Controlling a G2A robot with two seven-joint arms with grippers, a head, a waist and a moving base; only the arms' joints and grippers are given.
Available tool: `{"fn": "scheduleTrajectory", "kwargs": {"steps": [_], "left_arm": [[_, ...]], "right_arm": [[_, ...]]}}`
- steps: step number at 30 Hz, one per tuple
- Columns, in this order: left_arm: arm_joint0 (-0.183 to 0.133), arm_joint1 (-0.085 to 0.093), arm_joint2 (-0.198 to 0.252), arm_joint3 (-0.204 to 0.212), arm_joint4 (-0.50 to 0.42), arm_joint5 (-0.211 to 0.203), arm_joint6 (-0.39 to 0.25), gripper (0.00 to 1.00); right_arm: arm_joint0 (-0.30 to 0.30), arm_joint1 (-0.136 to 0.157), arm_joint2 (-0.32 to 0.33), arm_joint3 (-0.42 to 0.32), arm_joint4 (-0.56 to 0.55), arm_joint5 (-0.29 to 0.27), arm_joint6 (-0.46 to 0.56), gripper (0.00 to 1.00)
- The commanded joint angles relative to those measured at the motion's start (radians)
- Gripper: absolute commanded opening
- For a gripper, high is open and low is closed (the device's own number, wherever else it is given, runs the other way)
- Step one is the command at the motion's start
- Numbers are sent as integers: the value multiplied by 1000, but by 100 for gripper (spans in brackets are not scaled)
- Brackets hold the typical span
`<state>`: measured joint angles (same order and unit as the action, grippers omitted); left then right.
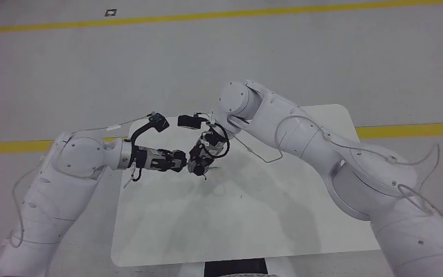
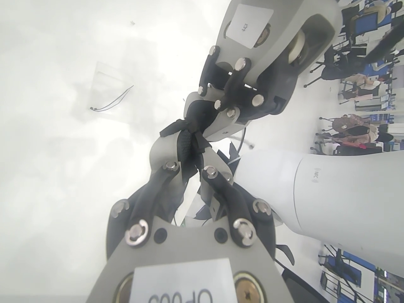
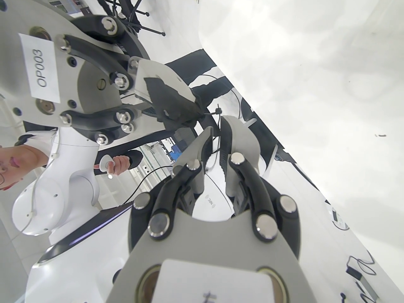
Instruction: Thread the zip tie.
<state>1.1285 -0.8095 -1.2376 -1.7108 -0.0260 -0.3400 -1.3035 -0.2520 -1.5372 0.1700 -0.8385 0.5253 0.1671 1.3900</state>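
Left arm (image 1: 90, 156) comes in over the left edge of the white table (image 1: 277, 228). Left gripper (image 1: 185, 163) is in the air over the rear-left part of the tabletop, fingers pressed together, pinching the black zip tie (image 3: 212, 112). A short stretch of tie sticks out past the tips and ends in the small square head. The rest is hidden between the black pads (image 3: 170, 102).

Right gripper (image 1: 201, 161) meets it tip to tip, angled down from the right arm (image 1: 304, 138), which crosses the rear edge of the table. Its fingers (image 3: 228, 133) are parted by a narrow slit, and the tie's head sits just off their tips. Cannot tell if the head touches either one.

From the left wrist, the left gripper (image 2: 189, 141) and right gripper (image 2: 197, 121) crowd together. Their pads and the right gripper's grey body block the tie. From above, both grippers cover the meeting point too.

A clear plastic bag (image 2: 104, 77) lies flat on the tabletop, well below the grippers, with a thin spare zip tie (image 2: 112, 102) on it.

A yellow floor line (image 1: 208, 15) runs behind the table. Office chairs (image 2: 328, 67) stand in the room behind the right gripper.
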Motion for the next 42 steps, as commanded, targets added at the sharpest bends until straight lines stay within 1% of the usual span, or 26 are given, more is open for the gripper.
{"fn": "scheduleTrajectory", "kwargs": {"steps": [1, 3, 7, 10, 11, 13, 14, 15, 16, 17, 23, 26, 29, 31, 36, 42], "left_arm": [[0, 2, 1, 1, 0, 0, 3, 0], [1, 4, 1, 1, -1, 0, 6, 0], [1, 8, 1, 2, -4, 1, 8, 0], [0, 11, -1, 5, -5, 3, 9, 0], [0, 12, -1, 6, -5, 3, 9, 0], [0, 14, -3, 9, -6, 6, 10, 0], [0, 16, -4, 10, -5, 9, 10, 0], [0, 17, -5, 11, -5, 10, 10, 0], [0, 18, -6, 11, -6, 11, 11, 0], [0, 19, -8, 12, -9, 11, 11, 0], [4, 26, -18, 18, -28, 16, 16, 0], [6, 29, -28, 28, -55, 24, 20, 0], [10, 33, -40, 40, -80, 41, 32, 0], [13, 34, -52, 52, -125, 52, 39, 0], [23, 39, -86, 82, -227, 73, 44, 0], [42, 46, -135, 130, -335, 83, 47, 0]], "right_arm": [[0, 0, 0, 0, -1, 1, 0, 29], [1, 0, 0, 0, -2, 1, 0, 25], [2, 0, 0, -1, -3, 4, 0, 26], [5, 0, 1, -2, -4, 7, 0, 31], [6, 0, 3, -2, -5, 9, 0, 35], [9, 1, 7, -2, -8, 11, 0, 47], [11, 2, 11, -1, -10, 11, 0, 49], [12, 3, 14, 0, -12, 11, 0, 64], [13, 5, 18, 1, -14, 12, 0, 89], [15, 8, 24, 5, -16, 13, 0, 100], [12, 29, 64, 10, -28, 10, -5, 100], [2, 47, 103, 15, -21, 9, -40, 100], [-16, 70, 149, 11, -11, 9, -92, 100], [-32, 89, 186, 3, -4, 9, -136, 100], [-77, 142, 268, -54, -16, 11, -206, 100], [-157, 213, 389, -177, -48, 22, -302, 100]]}}
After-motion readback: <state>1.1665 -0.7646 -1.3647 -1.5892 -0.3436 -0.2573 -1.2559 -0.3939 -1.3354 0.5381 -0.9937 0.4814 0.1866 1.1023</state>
